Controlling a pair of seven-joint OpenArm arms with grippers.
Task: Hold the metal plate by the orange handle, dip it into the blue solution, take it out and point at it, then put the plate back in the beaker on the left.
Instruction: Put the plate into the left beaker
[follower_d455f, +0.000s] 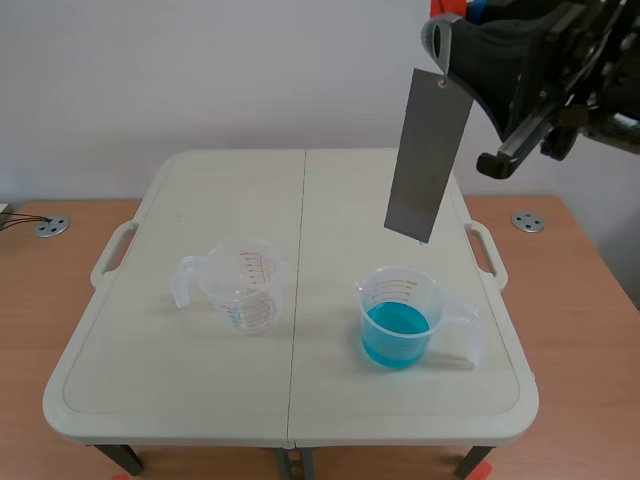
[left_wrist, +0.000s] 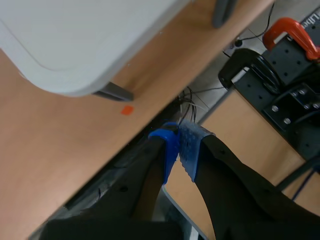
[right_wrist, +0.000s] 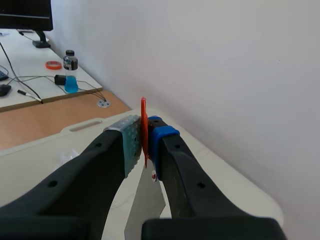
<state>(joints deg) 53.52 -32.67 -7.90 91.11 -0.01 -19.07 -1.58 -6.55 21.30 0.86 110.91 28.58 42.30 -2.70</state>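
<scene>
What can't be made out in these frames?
Orange handle: scene view, mostly behind the black right gripper, cut by the edge.
Grey metal plate: right wrist view, lower end hidden behind that gripper.
Scale marks on the empty clear beaker and the blue-solution beaker: scene view, too small.
Left gripper: outside the scene view.

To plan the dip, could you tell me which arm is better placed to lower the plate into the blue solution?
Right. Its fingers are shut on the orange handle, and the metal plate hangs near the beaker of blue solution. The left arm's fingers are shut on nothing, off the table.
</scene>
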